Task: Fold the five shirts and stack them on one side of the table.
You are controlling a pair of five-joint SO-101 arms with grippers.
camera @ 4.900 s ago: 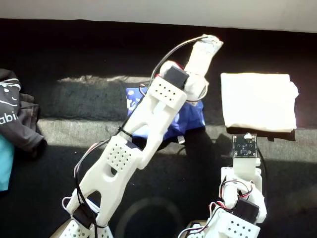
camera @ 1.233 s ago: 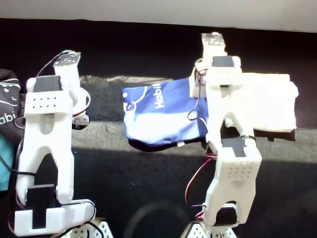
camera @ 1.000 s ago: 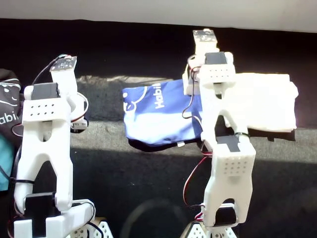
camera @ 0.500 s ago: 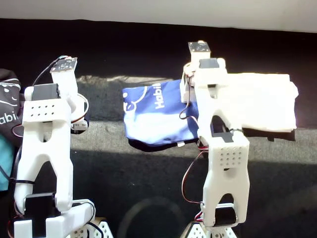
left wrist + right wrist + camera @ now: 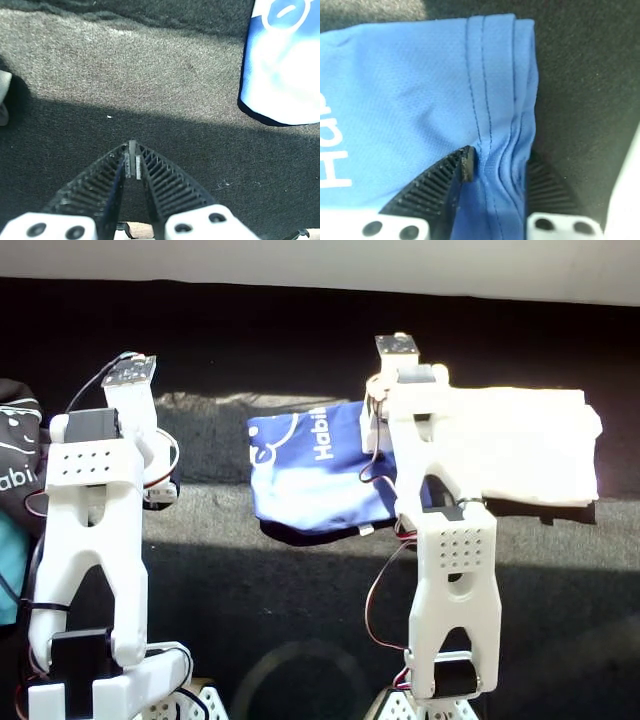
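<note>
Right claw (image 5: 500,167) is closing on the blue shirt (image 5: 410,85) by its stitched hem, mid-worktop (image 5: 250,590), near the white shirt (image 5: 530,440) at the right edge. The cloth looks thin, soft and limp, likely to sag, so the doubled hem suits gripping. Left claw (image 5: 131,151) is closed, empty.

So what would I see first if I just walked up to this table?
The bright blue shirt in the middle of the black table, with the right gripper closing on its hemmed edge. Next to it, on the right side, lies a neatly folded white shirt. The left gripper hangs shut over bare table.
</note>
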